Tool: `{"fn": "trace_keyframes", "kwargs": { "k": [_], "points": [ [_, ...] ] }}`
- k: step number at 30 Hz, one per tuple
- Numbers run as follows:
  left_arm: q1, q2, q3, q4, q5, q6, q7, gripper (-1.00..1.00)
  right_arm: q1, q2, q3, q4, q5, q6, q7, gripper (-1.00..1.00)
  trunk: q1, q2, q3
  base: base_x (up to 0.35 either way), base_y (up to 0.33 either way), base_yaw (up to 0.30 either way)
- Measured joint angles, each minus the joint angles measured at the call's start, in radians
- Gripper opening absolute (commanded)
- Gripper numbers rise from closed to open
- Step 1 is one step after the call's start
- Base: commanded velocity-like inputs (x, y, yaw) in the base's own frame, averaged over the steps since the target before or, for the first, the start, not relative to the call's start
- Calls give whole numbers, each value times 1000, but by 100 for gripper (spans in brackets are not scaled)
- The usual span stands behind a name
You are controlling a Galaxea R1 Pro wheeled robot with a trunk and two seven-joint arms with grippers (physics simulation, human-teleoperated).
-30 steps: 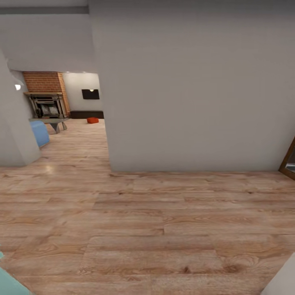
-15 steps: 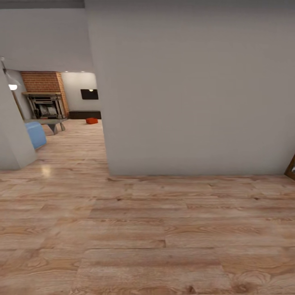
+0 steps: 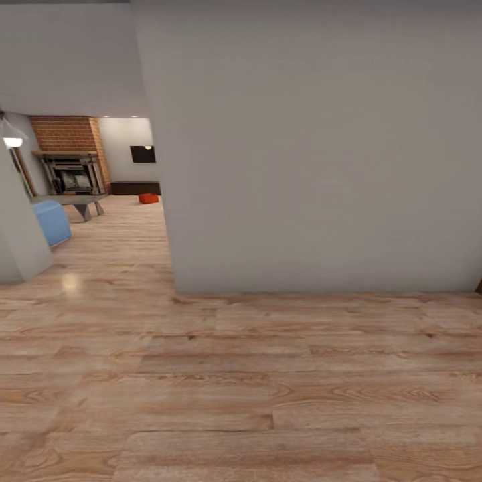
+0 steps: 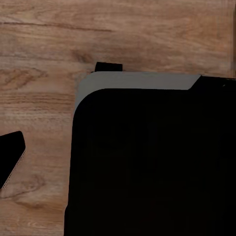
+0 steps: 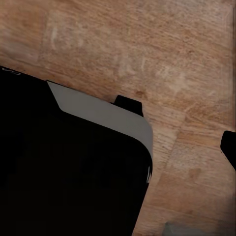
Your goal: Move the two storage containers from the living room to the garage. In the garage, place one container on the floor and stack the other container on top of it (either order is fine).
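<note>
Liv. rm (image 3: 100, 181), orange container (image 3: 148, 198) on floor.

Evenly, softly lit throughout; slightly soft, low-detail rendering. Bright wall lamp (image 3: 13, 142) at nine o'clock, pale glare patch on the light wood-plank flooring (image 3: 69, 282) beneath. Ceiling spots glowing far off at ten o'clock. Wrist views: featureless black robot body (image 4: 152, 162), no shadow detail.

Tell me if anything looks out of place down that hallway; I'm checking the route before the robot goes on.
Only the orange-red storage container stands out: it sits alone on the wood-plank floor at the far end of the living room, before the low dark cabinet. Nothing looks spilled, tipped or damaged.
</note>
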State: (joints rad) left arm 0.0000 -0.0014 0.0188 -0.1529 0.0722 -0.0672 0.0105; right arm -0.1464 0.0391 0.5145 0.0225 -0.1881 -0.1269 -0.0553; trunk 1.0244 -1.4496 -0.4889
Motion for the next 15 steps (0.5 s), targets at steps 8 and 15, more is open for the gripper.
{"fn": "trace_keyframes", "kwargs": {
  "k": [8,15],
  "points": [
    [0,0,0,0,0,0,0,100,0,1,0,0,-12,2,0,100,0,0,0,323,0,0],
    [0,0,0,0,0,0,0,100,0,2,0,0,-11,0,0,100,0,0,0,323,0,0]
  ]
}}
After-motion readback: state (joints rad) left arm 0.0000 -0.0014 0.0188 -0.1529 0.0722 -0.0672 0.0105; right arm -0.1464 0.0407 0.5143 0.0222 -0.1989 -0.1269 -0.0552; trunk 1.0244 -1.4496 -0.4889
